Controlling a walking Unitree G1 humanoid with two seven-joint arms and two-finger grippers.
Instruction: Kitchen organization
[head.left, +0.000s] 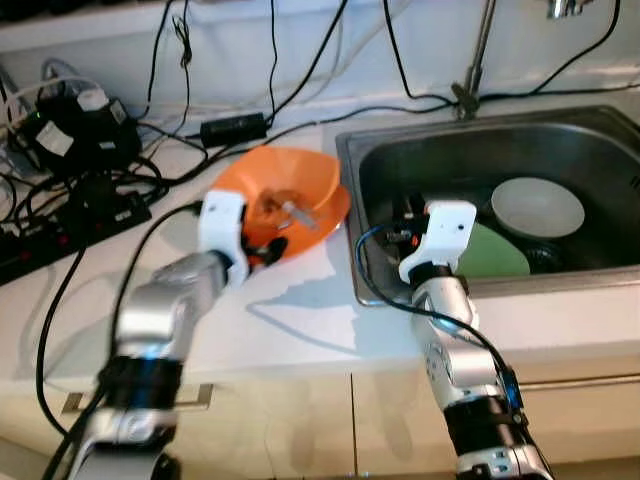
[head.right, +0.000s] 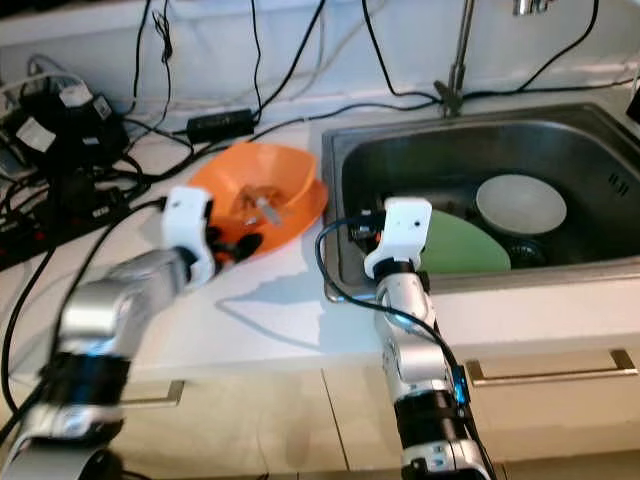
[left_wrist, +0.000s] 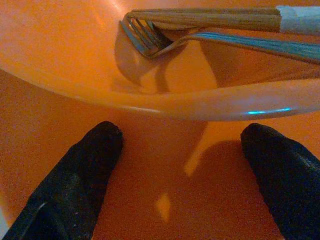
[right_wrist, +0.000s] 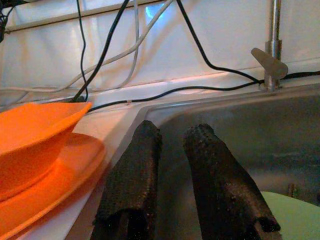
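Left hand (left_wrist: 182, 145) open at the orange bowl (head.left: 300, 180); right hand (right_wrist: 175, 150) nearly closed, empty; green plate (head.left: 495, 255) and white plate (head.left: 538, 207) remain in the sink (head.left: 480, 150).

The left claw (left_wrist: 182, 165) has its two black fingers (left_wrist: 82, 170) spread wide apart over an orange plate (left_wrist: 165, 200), with nothing between them. Just beyond the fingertips stands an orange bowl (left_wrist: 75, 55). Inside it a metal fork (left_wrist: 150, 40) lies beside a pair of wooden chopsticks (left_wrist: 210, 19).
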